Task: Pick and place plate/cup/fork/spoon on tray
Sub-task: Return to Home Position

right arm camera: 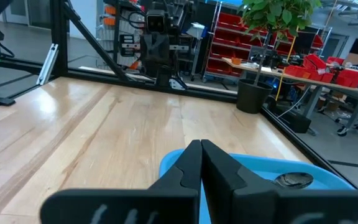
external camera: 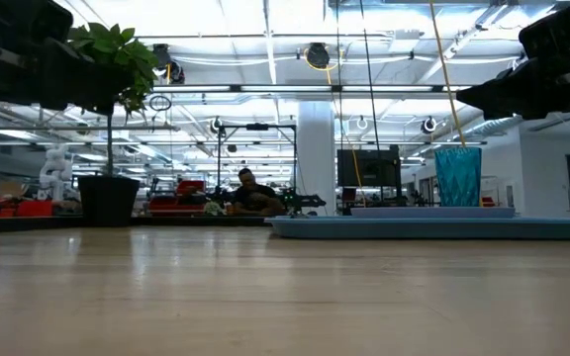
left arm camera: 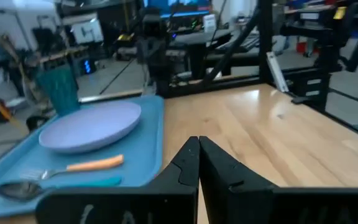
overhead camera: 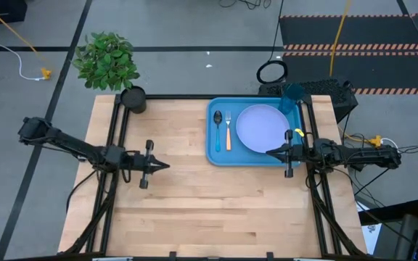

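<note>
The blue tray (overhead camera: 220,155) lies at the table's far right. On it rest the lavender plate (overhead camera: 262,128), the blue-handled spoon (overhead camera: 217,132) and the orange-handled fork (overhead camera: 228,133), side by side left of the plate. The teal cup (overhead camera: 291,98) stands upright at the tray's far right corner. My left gripper (overhead camera: 167,166) is shut, held level above bare wood left of the tray; its wrist view shows the plate (left arm camera: 92,126), fork (left arm camera: 86,165) and spoon (left arm camera: 27,189). My right gripper (overhead camera: 269,152) is shut, level, above the tray's near rim beside the plate.
A potted plant (overhead camera: 107,59) in a black pot (overhead camera: 133,99) stands at the far left corner. Black frame rails (overhead camera: 115,138) run along both sides of the table. Bare wood (overhead camera: 216,210) spans the middle and near half. A person (external camera: 248,193) sits in the room beyond.
</note>
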Controlling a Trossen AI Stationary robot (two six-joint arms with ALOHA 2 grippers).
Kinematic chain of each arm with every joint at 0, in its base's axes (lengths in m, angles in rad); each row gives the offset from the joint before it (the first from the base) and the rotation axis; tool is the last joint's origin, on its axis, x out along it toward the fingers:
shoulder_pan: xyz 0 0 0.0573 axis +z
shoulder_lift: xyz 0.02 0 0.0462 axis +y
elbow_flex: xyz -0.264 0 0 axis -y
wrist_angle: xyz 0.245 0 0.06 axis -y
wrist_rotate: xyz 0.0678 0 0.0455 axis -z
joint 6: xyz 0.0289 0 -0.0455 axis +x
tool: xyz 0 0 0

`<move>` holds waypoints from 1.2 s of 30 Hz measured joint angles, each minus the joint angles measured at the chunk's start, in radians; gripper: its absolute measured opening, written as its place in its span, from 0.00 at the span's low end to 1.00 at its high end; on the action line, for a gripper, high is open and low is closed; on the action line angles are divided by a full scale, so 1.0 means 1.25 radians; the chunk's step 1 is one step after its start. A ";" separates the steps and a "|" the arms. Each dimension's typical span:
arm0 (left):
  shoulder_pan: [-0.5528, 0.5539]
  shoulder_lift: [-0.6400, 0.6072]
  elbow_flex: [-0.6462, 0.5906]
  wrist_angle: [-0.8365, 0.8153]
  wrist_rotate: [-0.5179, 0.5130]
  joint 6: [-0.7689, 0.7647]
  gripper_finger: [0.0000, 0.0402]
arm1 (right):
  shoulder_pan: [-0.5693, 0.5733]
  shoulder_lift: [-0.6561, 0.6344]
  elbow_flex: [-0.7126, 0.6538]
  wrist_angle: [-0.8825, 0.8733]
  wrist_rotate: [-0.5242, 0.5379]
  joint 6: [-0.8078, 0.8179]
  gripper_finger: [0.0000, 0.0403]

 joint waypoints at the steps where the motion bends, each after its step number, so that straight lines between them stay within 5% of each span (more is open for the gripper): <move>1: 0.000 -0.024 0.000 -0.017 0.008 0.013 0.01 | 0.000 0.000 0.000 0.000 0.000 0.000 0.00; 20: 0.085 -0.430 0.000 -0.299 0.029 0.076 0.01 | 0.000 0.000 0.000 0.001 0.000 0.000 0.00; 36: 0.162 -0.607 0.000 -0.453 0.047 0.092 0.03 | 0.000 0.000 0.000 0.001 0.000 0.000 0.00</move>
